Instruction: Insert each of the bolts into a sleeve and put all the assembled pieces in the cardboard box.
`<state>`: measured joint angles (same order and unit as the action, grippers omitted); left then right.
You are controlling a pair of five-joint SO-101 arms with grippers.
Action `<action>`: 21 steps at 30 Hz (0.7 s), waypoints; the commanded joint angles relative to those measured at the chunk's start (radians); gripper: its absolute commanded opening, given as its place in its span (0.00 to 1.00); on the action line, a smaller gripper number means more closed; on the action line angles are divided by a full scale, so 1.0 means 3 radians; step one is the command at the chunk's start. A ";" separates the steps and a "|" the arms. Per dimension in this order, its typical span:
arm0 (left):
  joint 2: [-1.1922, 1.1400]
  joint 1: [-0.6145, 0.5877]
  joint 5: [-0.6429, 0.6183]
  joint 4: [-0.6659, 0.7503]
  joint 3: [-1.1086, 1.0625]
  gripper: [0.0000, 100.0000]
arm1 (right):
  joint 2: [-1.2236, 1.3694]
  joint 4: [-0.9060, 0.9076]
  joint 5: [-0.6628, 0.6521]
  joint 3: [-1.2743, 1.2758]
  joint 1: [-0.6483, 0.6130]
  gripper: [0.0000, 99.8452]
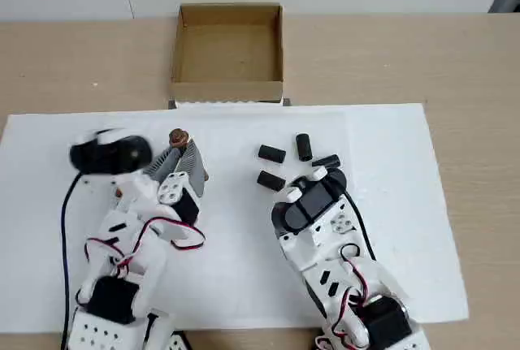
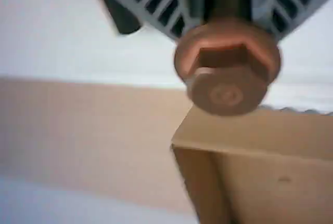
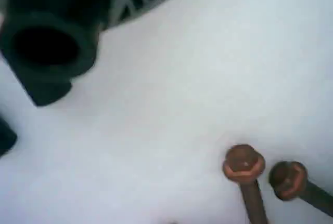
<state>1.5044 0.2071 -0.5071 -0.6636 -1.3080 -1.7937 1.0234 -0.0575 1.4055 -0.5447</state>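
Your left gripper is clamped on 1 bolt, lifted off the white sheet just short of the cardboard box. Its flanged head stands clear of the jaw tips and the shank is hidden, so I judge it is held up for mating, not for dropping in. Your right gripper looks closed on 1 sleeve, low over the sheet at the edge of the sleeve cluster. The bore is open and unblocked, which suits receiving a bolt. The 2 held parts are well apart, so nothing is joined yet. Counting sleeves from above, you have 5: the 1 at the right gripper and 4 loose ones at and, lying close together within that arm's reach. I can count 3 bolts: the 1 you hold and 2 lying side by side on the sheet at and. There is 1 box, and it holds 0 assembled pieces.
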 commanded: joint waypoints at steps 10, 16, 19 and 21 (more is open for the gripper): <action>0.1064 0.0578 -0.0205 0.0107 -0.0146 0.01 | -0.0049 -0.0729 0.0026 0.0327 -0.0483 0.00; 0.1038 0.0665 -0.0389 0.0107 -0.0156 0.01 | -0.0049 -0.0877 0.0020 0.0373 -0.0703 0.00; 0.1038 0.0665 -0.0389 0.0020 -0.0156 0.01 | -0.0049 -0.0877 0.0015 0.0353 -0.0703 0.00; 0.1038 0.0665 -0.0389 -0.0077 -0.0156 0.01 | -0.0049 -0.0877 -0.0066 0.0353 -0.0698 0.00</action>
<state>1.8036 0.4035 -0.6160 -0.6667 -1.3587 -1.7937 0.7902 -0.0575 1.5221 -0.7472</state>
